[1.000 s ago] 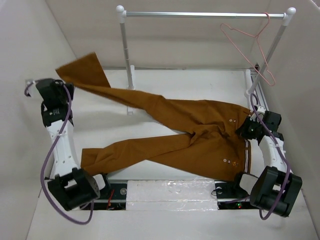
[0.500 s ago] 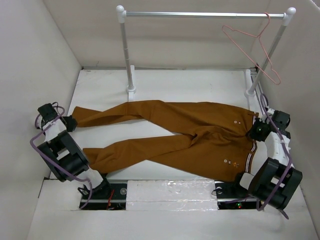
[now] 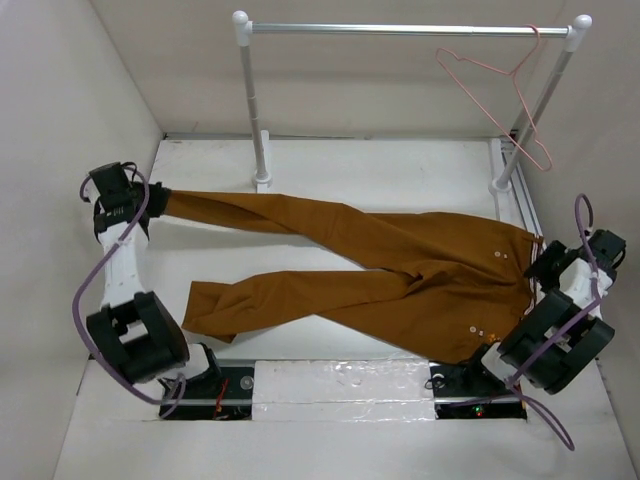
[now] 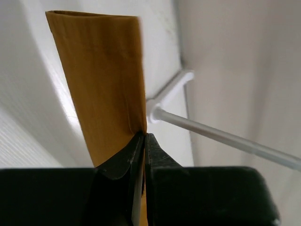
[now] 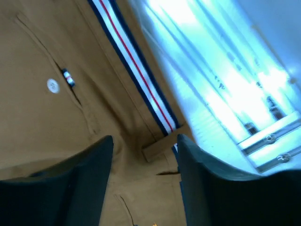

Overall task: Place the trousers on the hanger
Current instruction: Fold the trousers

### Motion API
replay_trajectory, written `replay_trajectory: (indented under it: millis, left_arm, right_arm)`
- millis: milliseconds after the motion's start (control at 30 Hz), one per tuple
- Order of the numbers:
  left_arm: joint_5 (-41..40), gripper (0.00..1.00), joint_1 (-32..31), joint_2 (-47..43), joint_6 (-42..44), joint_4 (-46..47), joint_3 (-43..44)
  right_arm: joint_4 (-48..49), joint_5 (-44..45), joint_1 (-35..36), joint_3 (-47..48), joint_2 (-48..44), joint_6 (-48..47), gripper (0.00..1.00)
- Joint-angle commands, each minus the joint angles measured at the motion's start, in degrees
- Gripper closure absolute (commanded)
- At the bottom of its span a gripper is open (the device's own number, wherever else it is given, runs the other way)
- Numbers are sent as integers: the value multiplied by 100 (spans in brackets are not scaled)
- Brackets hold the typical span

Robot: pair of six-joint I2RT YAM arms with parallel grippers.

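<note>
The rust-brown trousers (image 3: 400, 270) lie spread across the table, waistband to the right, legs running left. My left gripper (image 3: 158, 198) is shut on the hem of the far leg at the table's left edge; in the left wrist view that trousers leg (image 4: 101, 80) stretches away from the left gripper (image 4: 144, 136). My right gripper (image 3: 537, 268) stands open just above the striped waistband, holding nothing. In the right wrist view the right gripper (image 5: 145, 146) hovers over the trousers (image 5: 56, 103) and a belt loop. The pink hanger (image 3: 500, 85) hangs from the rail at the far right.
A silver rail (image 3: 400, 30) on white posts spans the back of the table, its left post base (image 3: 263, 180) close to the far trouser leg. White walls enclose the table on three sides. The near leg's hem lies loose at the front left.
The right gripper has opened and let go of the waistband, pulling back to the right. The trousers shifted right and flattened; the left arm lowered the far leg's hem.
</note>
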Motion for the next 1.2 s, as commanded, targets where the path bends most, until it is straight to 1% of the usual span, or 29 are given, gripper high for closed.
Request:
replay_trajectory:
  millis: [0,33,67,100,133,167,200,233,267,300,367,400,433,467,533,567,600,667,700,733,767,833,867,900,933,967,1033,1067,1167]
  left_arm:
    - [40,100,45,-705,-208,313,-258]
    - [188,100,44,-897,-269,434,-425]
    - [416,100,44,-1091,-583,818,-757]
    - [418,100,44,-1093,-586,822,-760]
    - [644,100,44,-1154,-656,866,-978]
    - [760,100,44,-1198,-709,919,-1076]
    - [831,100,44,-1250,-736,1032,-1242]
    - [857,100,44,-1468,-684,1033,-1313]
    - [858,100,44,-1471,-683,1033,-1314]
    - [840,100,44,-1505,-509,911,-1262]
    - [674,100,44,-1593,-306,665,-1130]
    - [638,100,44,-1611,-192,508,-1086]
    - [560,100,44,-1681,-8,445,-998]
    - [507,100,44,-1699,81,384,-971]
    - [462,100,44,-1786,257,295,-971]
    - [506,100,44,-1813,266,347,-1015]
    - [584,100,44,-1848,275,478,-1076]
    - [682,100,44,-1927,362,515,-1164]
    - [673,100,44,-1945,406,541,-1182]
    - [699,100,44,-1997,450,567,-1191]
    - [673,100,44,-2007,590,559,-1165]
    - [533,100,44,-2042,714,436,-1042]
    - [498,100,44,-2042,767,418,-1007]
    - [463,100,44,-2051,845,392,-928]
    - [393,100,44,-2042,864,357,-901]
    - [383,100,44,-2033,881,365,-866]
    - [409,100,44,-1981,899,444,-822]
    - [418,100,44,-1963,890,471,-813]
    - [453,100,44,-1919,890,541,-752]
  right_arm:
    - [-152,282,352,844,-347,-36,36]
    - [-203,334,668,1064,-392,-27,36]
    - [-82,543,2019,1371,-584,95,43]
    - [-81,545,2033,1374,-690,96,43]
    - [-3,1006,2529,1496,-805,131,64]
    - [103,1185,3004,1471,-884,131,77]
    - [574,1187,3827,1366,-989,62,88]
    - [944,987,4583,904,-1025,-244,100]
    - [1200,985,4591,900,-1025,-220,100]
    - [1542,967,5374,717,-1008,-185,100]
    - [2585,712,6011,278,-684,-342,98]
    - [2748,729,6223,310,-404,-396,97]
    - [2793,521,6330,467,-79,-492,97]
    - [2645,275,6331,1052,733,-754,97]
    - [2154,53,6279,1880,1537,-1063,94]
    - [1830,62,6278,2275,2237,-1334,92]
    - [1705,44,6278,2993,2540,-1441,90]
    - [1371,-25,6147,3612,3077,-1625,80]
    - [1195,-183,6146,4216,3619,-1679,73]
    - [828,-271,6051,4578,3885,-1810,63]
    - [355,-246,5989,4834,4105,-1933,59]
    - [70,-403,5936,5213,4502,-2065,51]
    - [-53,-404,5935,5224,4538,-2092,50]
    - [-20,-430,5935,5189,4538,-2092,46]
    - [50,-683,5935,4971,4468,-2092,40]
    - [138,-781,5935,4899,4459,-2110,38]
    - [-62,-1061,5935,4933,4668,-2241,36]
    - [-403,-1116,5883,5116,4774,-2381,36]
    - [-590,-1440,5883,5136,5021,-2487,37]
